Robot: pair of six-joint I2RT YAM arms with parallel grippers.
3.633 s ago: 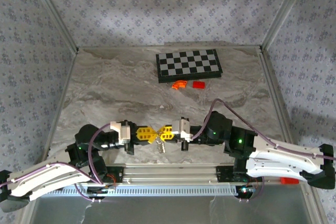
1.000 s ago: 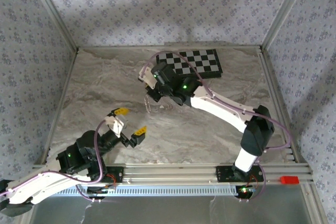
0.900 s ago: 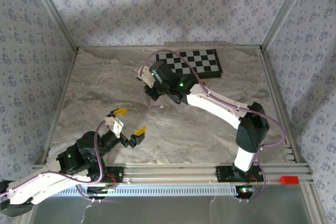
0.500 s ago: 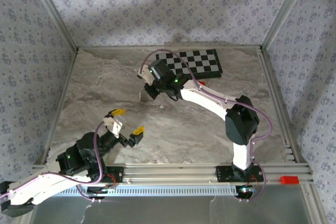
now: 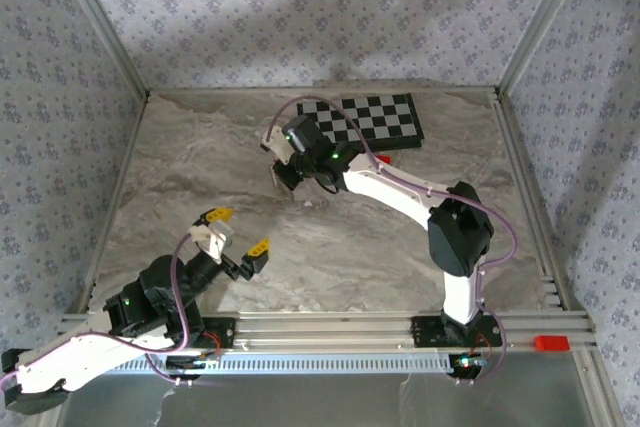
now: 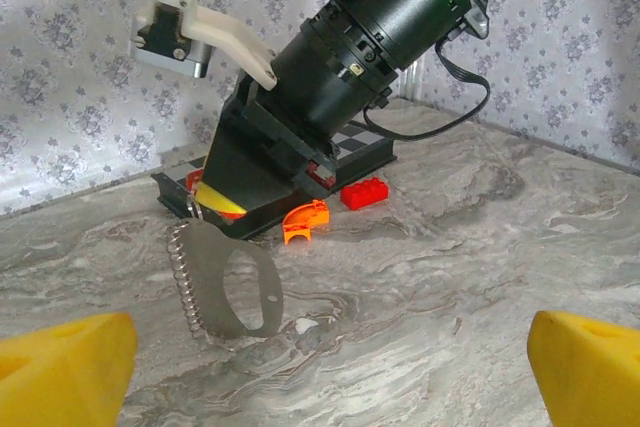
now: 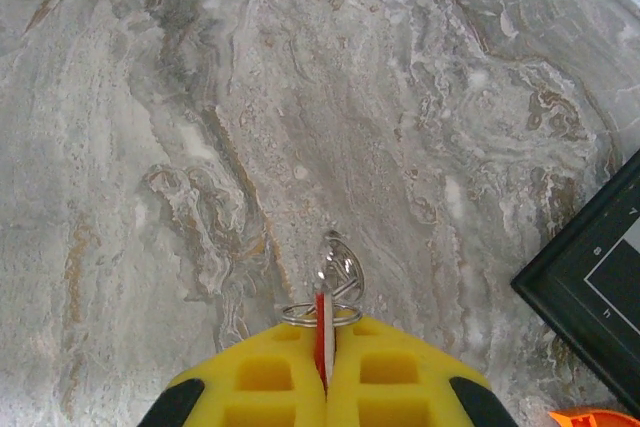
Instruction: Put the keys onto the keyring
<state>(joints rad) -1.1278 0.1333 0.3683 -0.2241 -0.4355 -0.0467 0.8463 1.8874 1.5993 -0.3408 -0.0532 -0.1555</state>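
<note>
The right gripper, pinching the red keys with the keyring dangling, has swung out toward the chessboard. The left gripper has backed off, wide open and empty. To me the threading looks finished.

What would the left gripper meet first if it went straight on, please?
Likely the right gripper's wrist; otherwise the table, though depth is unclear.

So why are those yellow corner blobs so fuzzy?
Left wrist view: the left gripper's own fingertips, too close to focus. Right wrist view: the right gripper's fingers look sharper. Top view: soft shadows cross the back wall.
</note>
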